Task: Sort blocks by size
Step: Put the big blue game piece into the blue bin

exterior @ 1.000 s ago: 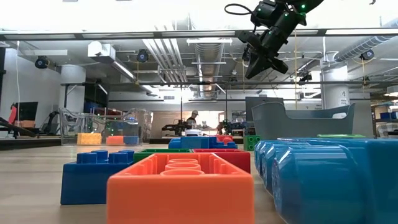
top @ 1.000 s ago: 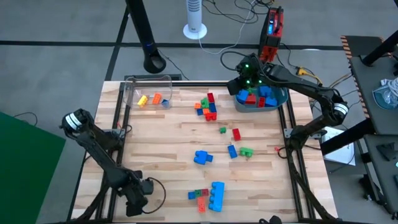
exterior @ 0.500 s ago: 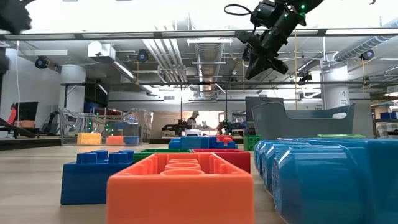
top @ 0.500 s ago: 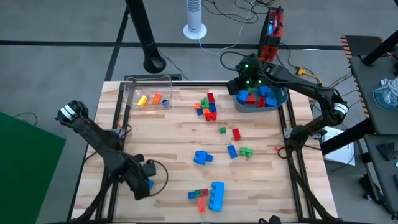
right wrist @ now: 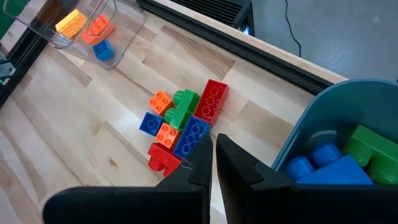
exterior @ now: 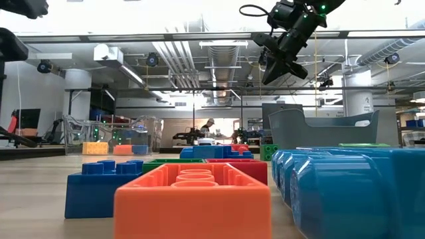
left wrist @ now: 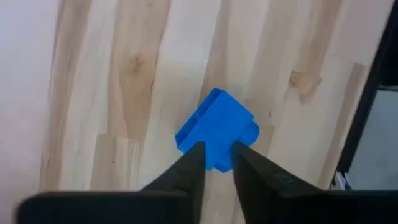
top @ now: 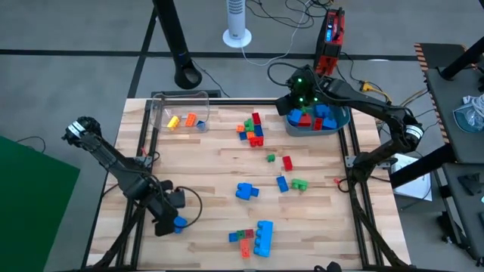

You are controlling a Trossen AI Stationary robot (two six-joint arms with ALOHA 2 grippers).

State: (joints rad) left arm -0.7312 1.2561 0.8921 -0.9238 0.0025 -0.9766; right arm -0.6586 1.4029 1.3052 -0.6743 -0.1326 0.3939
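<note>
With my left pincer empty above a small blue brick [left wrist: 216,129], I hover near the table's [top: 204,189] left front. My right pincer [right wrist: 211,151], fingers together and empty, hangs beside the teal tub [top: 340,119]. Sorting looks partly done: big bricks fill the tub, tiny ones sit in the clear box [top: 170,106], many remain scattered.

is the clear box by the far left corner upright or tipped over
Upright. The clear box stands on its base, its mouth facing up, with yellow, orange and blue blocks inside.
</note>
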